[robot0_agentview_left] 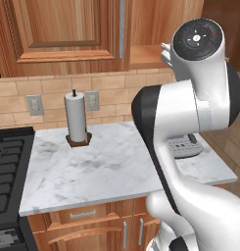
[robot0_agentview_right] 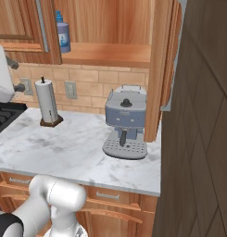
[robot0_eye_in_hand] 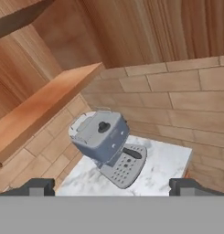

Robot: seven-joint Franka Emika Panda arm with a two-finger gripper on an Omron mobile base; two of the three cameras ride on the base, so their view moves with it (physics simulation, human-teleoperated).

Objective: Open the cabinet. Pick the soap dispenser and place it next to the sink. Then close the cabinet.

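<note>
One door open, dispenser on the shelf

You have the cabinet [robot0_agentview_right: 110, 51] with its right door [robot0_agentview_right: 163, 69] swung out, edge-on in the right base view, and its left door [robot0_agentview_left: 62, 29] shut. The soap dispenser [robot0_agentview_right: 63, 33] stands upright at the left end of the open shelf, just beside the closed door's edge and its long silver handle [robot0_agentview_right: 41, 23]. Below on the marble worktop [robot0_agentview_right: 73, 152] you see the grey-blue coffee machine [robot0_agentview_right: 126, 121] under the open bay and the paper towel roll [robot0_agentview_right: 48, 102] well to its left, near the wall outlets. Your hand [robot0_eye_in_hand: 111, 187] has its fingertips [robot0_eye_in_hand: 38, 186] spread wide with nothing between them, looking down on the coffee machine past the shelf's edge [robot0_eye_in_hand: 45, 107].
</note>
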